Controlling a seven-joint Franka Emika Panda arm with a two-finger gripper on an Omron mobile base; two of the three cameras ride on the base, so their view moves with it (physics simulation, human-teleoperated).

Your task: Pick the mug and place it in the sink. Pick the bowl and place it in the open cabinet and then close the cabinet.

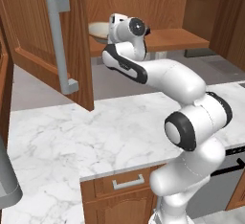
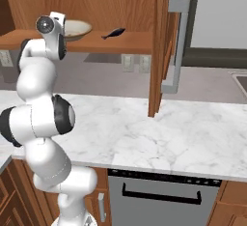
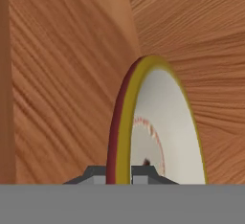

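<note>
My gripper (image 3: 119,175) is shut on the rim of the bowl (image 3: 162,127), whose cream inside and yellow and dark-red edge rise between the two fingertips (image 3: 95,174). My hand reaches into the open cabinet (image 1: 177,39), and the bowl (image 1: 98,30) sits level at the shelf just past it. From the right, the bowl (image 2: 75,28) is near the middle of the wooden shelf (image 2: 130,42). I cannot tell whether it rests on the shelf. The cabinet doors (image 1: 52,41) (image 2: 161,41) stand open. The mug is out of view. A corner of the sink (image 2: 240,82) shows at the far right.
A small dark item (image 2: 113,33) lies on the shelf to the right of the bowl. The open door's grey bar handle (image 2: 176,46) hangs over the marble counter (image 1: 72,137). A dishwasher front (image 2: 164,196) sits below the counter.
</note>
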